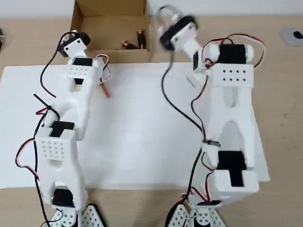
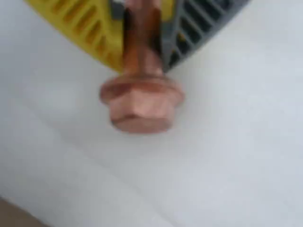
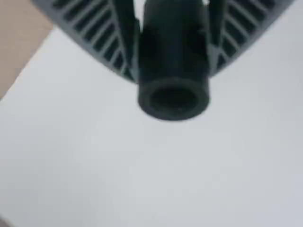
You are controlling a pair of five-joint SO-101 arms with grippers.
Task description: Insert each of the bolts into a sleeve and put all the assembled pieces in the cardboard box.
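Currently left gripper (image 2: 140, 56) is clamped on a copper bolt (image 2: 141, 103) by its shank, hex head sticking out over the white sheet (image 1: 142, 132). Right gripper (image 3: 173, 71) grips a black sleeve (image 3: 173, 97), open bore facing out, above the sheet. Cardboard box (image 1: 80, 21) sits beyond the sheet with assembled pieces (image 1: 134, 43) inside.
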